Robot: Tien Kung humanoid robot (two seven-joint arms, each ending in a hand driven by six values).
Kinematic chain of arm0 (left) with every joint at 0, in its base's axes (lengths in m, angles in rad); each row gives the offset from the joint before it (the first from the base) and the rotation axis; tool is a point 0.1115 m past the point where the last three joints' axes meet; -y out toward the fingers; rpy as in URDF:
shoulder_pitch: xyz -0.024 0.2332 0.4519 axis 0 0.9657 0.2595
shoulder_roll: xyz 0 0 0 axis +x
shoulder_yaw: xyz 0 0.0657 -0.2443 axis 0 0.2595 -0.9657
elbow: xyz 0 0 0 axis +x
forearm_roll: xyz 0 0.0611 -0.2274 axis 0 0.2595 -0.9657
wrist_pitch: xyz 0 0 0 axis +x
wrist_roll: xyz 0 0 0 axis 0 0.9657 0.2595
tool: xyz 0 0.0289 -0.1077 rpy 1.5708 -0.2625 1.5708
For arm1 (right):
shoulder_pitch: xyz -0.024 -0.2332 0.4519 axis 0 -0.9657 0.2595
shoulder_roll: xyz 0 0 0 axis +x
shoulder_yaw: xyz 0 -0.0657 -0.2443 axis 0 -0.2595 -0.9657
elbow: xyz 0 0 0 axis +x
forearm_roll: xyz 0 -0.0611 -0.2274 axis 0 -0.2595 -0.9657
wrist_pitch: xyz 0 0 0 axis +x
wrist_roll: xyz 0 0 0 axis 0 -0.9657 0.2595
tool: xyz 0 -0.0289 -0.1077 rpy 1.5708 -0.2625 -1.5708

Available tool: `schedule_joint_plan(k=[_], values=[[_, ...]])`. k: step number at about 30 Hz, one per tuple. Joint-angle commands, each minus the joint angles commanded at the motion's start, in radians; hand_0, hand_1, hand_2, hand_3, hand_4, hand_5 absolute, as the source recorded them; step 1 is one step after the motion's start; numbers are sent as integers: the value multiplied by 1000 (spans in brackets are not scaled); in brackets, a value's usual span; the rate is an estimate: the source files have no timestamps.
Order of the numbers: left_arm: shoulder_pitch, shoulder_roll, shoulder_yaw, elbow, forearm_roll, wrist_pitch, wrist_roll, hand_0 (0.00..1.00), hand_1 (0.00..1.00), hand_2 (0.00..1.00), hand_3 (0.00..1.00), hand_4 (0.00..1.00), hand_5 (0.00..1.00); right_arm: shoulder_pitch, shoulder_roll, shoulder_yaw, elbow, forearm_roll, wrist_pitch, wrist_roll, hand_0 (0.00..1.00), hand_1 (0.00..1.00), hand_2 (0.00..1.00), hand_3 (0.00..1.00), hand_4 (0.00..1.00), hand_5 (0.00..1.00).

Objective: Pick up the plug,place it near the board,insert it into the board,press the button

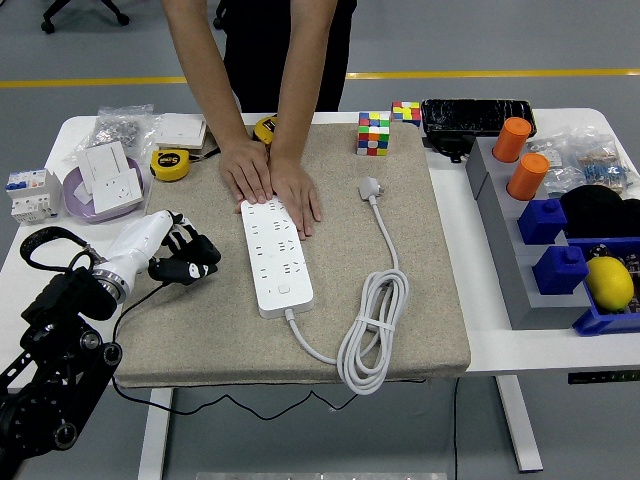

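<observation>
A white power strip lies lengthwise on the beige mat, its cord coiled at the right. The white plug lies on the mat right of the strip, unplugged. A person at the far side presses both hands flat on the strip's far end. My left hand, white-sleeved with black fingers loosely curled, is down at the mat's left edge, left of the strip, holding nothing. My right arm is out of view.
Left of the mat sit yellow tape measures, a socket on a purple plate and breakers. Rubik's cubes stand at the mat's far edge. Grey bins with orange cylinders, blue blocks and a lemon fill the right.
</observation>
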Motion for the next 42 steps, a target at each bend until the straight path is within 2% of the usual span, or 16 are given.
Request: schedule_joint_plan(k=[2,3,8,9,12,14,15,18,20,21,26,27,32,33,39,42], values=[[0,0,1,4,-36,0,-8,733,791,750,755,998,623,0,1,-1,0,2,0,1,861,767,760,791,998,864],[1,-1,2,6,-68,7,-19,950,998,966,926,998,998,0,1,-2,0,3,0,1,860,767,759,790,998,865],[0,-3,-1,11,-201,38,-80,950,998,966,926,998,998,0,2,0,0,1,0,0,860,767,759,790,998,865],[1,-4,-2,10,-231,52,-98,998,998,998,993,998,998,1,2,0,0,1,0,0,859,767,759,791,998,865],[6,-8,-4,3,-320,98,-152,998,998,998,993,998,998,2,2,2,0,0,-1,0,859,767,759,791,998,865],[20,-22,-7,-13,-409,139,-192,998,998,998,993,998,998,2,3,2,0,0,-1,0,859,767,759,791,998,865],[27,-30,-8,-21,-448,152,-203,937,995,961,921,998,998,1,3,3,0,0,-1,1,859,767,759,790,998,863],[50,-53,-2,-49,-571,172,-226,937,995,961,921,998,998,-1,5,4,0,-1,-1,1,859,767,759,790,998,863],[70,-67,7,-71,-656,173,-237,937,995,961,921,998,998,-2,6,6,0,-2,-1,0,859,767,759,790,998,863],[79,-73,11,-82,-701,172,-243,892,961,928,887,998,998,-3,7,6,0,-2,-1,1,860,767,759,790,998,861],[115,-87,-6,-106,-909,167,-267,892,961,928,887,998,998,-6,9,9,0,-5,0,1,860,767,759,790,998,861],[117,-87,-8,-106,-947,167,-268,852,877,839,814,998,998,-6,9,9,0,-5,0,1,859,767,758,790,998,859],[142,-104,-69,-90,-1156,175,-293,852,877,839,814,998,998,-4,12,4,0,-2,-1,1,859,767,758,790,998,859],[146,-107,-80,-88,-1195,176,-297,827,845,800,776,998,998,-4,12,4,0,-2,-1,1,859,767,758,790,998,859],[173,-118,-151,-84,-1441,182,-306,818,822,778,756,998,998,-4,13,2,0,-12,1,-1,860,767,758,790,998,858],[190,-118,-177,-95,-1488,180,-304,818,822,778,756,998,998,-3,12,-5,0,-9,0,0,860,767,758,790,998,858]])
